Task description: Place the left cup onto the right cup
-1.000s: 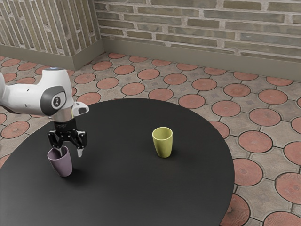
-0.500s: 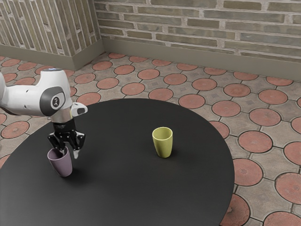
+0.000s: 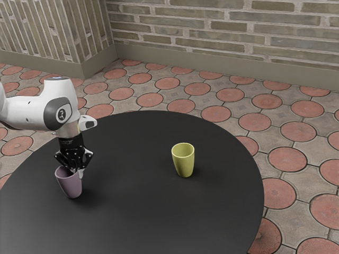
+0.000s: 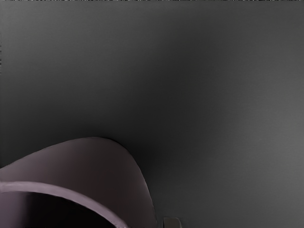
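Note:
The purple cup (image 3: 69, 185) stands upright on the black round table (image 3: 159, 217), at the exterior view's left. My gripper (image 3: 73, 170) points down over the cup's rim, its fingers drawn in on the wall of the rim nearest the other cup, shut on it. The yellow-green cup (image 3: 183, 160) stands upright near the table's middle, well off toward the exterior view's right. In the wrist view the purple cup (image 4: 71, 190) looms just under my hand, with the dark tabletop (image 4: 199, 95) beyond it.
The table's edge curves close behind the purple cup, toward the exterior view's left. Between the two cups there is open tabletop. Brick walls and a tiled floor surround the table.
The fingers have drawn together from wide open onto the purple cup's rim. The hand has sunk slightly. Neither cup has moved.

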Robot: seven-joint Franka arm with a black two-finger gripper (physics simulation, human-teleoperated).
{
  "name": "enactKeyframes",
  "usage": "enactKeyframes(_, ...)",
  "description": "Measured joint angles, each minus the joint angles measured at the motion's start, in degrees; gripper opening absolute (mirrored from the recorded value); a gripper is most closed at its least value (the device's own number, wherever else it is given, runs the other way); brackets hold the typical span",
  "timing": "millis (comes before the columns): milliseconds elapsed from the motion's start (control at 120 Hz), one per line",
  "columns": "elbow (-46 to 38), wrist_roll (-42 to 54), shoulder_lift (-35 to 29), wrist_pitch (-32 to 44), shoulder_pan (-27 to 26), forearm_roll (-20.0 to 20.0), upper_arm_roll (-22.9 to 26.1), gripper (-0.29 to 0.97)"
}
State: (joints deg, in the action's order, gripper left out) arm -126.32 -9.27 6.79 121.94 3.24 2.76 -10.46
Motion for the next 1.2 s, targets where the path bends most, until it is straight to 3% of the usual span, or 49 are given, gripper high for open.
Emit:
enactKeyframes(600,1.88,-0.72,-1.04,-0.37,-0.77,-0.74,0.06,-0.1)
enactKeyframes(1000,10.06,-1.0,0.12,-4.42,-3.77,-2.1,0.69,-0.1)
enactKeyframes(1200,19.03,-1.02,4.29,-7.65,-5.26,-3.11,1.07,-0.1)
